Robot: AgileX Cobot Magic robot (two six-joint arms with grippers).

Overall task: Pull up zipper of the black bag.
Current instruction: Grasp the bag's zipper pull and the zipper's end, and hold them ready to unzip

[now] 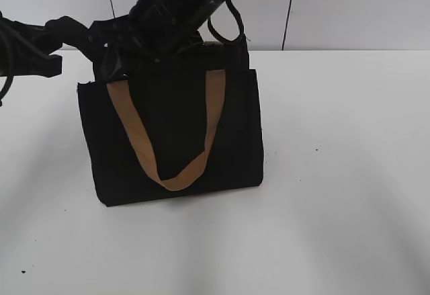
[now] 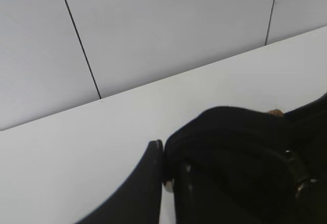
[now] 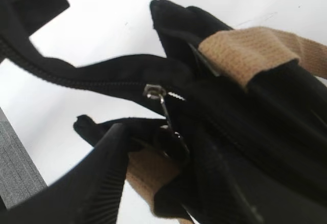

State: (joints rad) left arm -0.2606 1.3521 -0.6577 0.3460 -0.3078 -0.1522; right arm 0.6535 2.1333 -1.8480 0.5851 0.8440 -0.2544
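Right gripper (image 3: 153, 147) closing on the small silver zipper pull (image 3: 162, 106), track running leftward along the black fabric bag (image 3: 245, 132).

No legible text, labels, brand marks, numbers or signs in any of the three views. The black bag (image 1: 175, 134) carries no print or tag on its visible face, and its tan handle (image 1: 164, 144) is plain webbing. The bench (image 1: 349, 174) is unmarked.
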